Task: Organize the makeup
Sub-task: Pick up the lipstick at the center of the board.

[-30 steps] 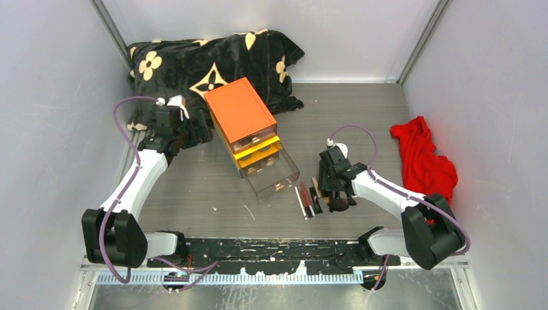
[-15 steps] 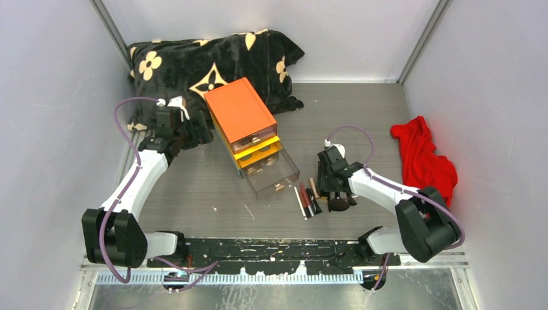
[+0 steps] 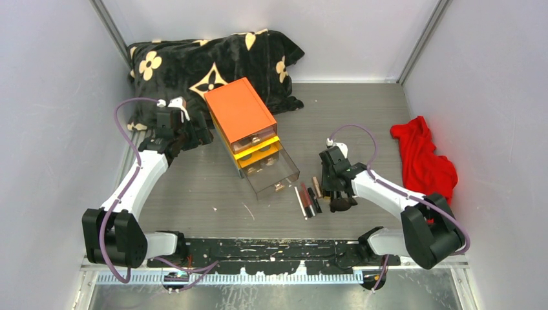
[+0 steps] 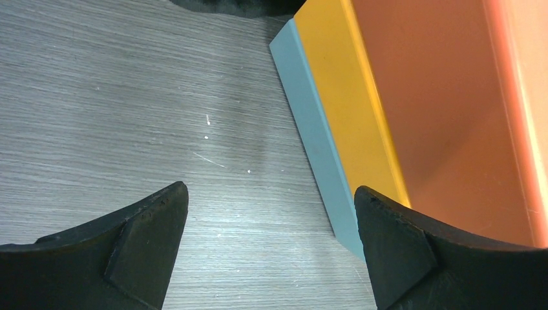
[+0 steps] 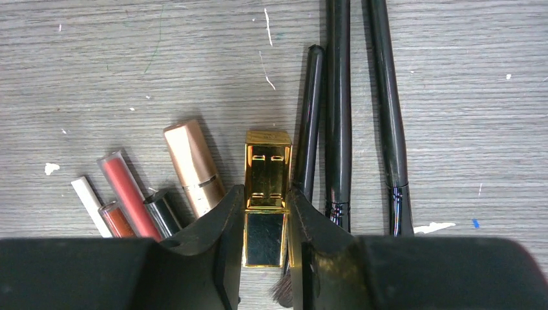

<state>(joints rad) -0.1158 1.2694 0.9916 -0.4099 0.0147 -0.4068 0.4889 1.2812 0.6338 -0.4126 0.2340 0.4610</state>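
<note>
The makeup lies in a row on the table in front of the open drawer [image 3: 309,200]. In the right wrist view it shows as a white stick [image 5: 90,203], red gloss tubes [image 5: 129,194], a black tube [image 5: 161,213], a rose-gold tube [image 5: 192,165], a gold square lipstick [image 5: 267,161] and three slim black brushes [image 5: 337,116]. My right gripper [image 5: 266,206] is low over the row [image 3: 331,194], shut on the gold lipstick, which lies on the table. My left gripper [image 4: 271,200] is open and empty beside the left side of the box [image 3: 194,132]. No pink palette is in view.
The orange-topped box [image 3: 240,113] [image 4: 420,110] stands at centre with its lowest clear drawer [image 3: 271,173] pulled out. A black flowered blanket [image 3: 207,58] lies at the back left. A red cloth [image 3: 423,158] lies at the right.
My right gripper has stayed in place over the makeup row. The left arm has not moved.
</note>
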